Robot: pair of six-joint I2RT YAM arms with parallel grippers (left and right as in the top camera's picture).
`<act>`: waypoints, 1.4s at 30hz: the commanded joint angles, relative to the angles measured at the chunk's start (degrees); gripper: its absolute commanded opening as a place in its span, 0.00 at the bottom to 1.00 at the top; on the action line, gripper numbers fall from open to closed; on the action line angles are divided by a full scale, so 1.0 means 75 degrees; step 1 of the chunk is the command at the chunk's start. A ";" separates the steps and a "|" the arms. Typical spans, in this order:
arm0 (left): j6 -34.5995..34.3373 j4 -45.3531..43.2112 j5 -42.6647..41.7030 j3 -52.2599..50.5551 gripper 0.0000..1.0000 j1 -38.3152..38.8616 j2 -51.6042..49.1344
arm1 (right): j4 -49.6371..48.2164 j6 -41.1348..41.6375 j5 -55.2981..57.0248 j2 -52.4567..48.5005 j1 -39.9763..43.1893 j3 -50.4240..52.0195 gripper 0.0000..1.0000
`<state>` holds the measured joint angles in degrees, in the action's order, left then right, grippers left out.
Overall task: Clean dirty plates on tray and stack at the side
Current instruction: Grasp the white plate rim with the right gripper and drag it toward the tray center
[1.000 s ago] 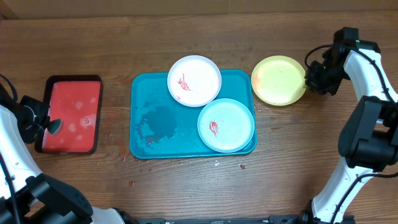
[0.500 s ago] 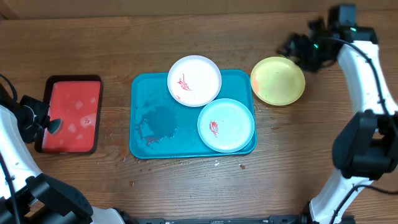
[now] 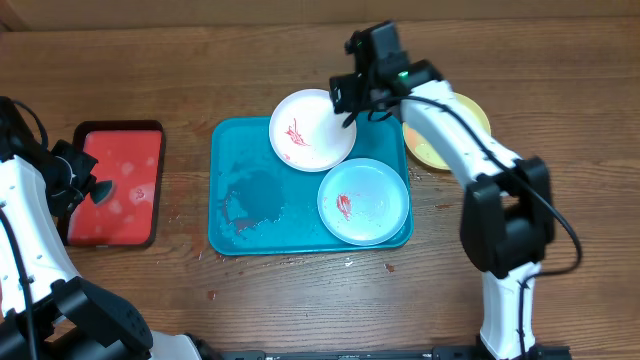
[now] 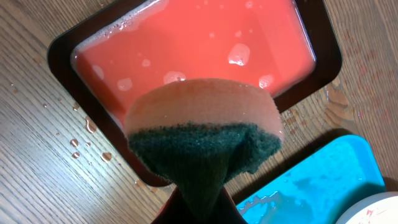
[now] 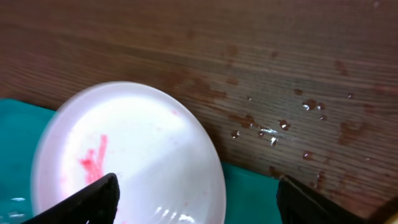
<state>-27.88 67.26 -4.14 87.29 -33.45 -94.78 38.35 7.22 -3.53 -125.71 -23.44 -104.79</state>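
Observation:
The turquoise tray [image 3: 240, 205] holds a white plate [image 3: 305, 135] at its far edge and a light teal plate [image 3: 363, 203] at its near right; both carry red smears. The yellow-green plate [image 3: 425, 150] lies on the table right of the tray, partly under my right arm. My right gripper [image 3: 350, 100] hovers open over the white plate's [image 5: 137, 155] far right rim, its fingers [image 5: 93, 199] straddling it, nothing held. My left gripper [image 3: 80, 185] is shut on a sponge [image 4: 205, 124], orange with a dark green scouring face, above the red tray.
A smaller red tray [image 3: 110, 185] with a dark rim and soapy liquid [image 4: 186, 43] sits at the left. Water drops dot the wood behind the tray [image 5: 273, 130], and a wet patch lies on the turquoise tray's left half.
My right gripper has opened, left the yellow-green plate and swung left to the white plate's far rim. The left arm has shifted slightly with the sponge.

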 commanded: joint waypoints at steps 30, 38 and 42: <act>0.0286 -0.0119 -0.0055 -0.0076 0.04 0.0131 0.0023 | 0.1338 0.0137 -0.1157 -0.0898 -0.1256 -0.0702 0.04; 0.0297 -0.0117 -0.0055 -0.0076 0.04 0.0321 0.0023 | 0.1437 0.1078 -0.0682 -0.0903 -0.1976 -0.0554 0.04; 0.0350 -0.0125 -0.0052 -0.0076 0.04 0.0463 0.0023 | 0.1279 0.1037 -0.0621 -0.0918 -0.2017 -0.0300 0.19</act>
<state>-26.68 66.43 -4.14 87.24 -30.92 -94.78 48.75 13.54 -9.58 -132.11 -39.35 -108.09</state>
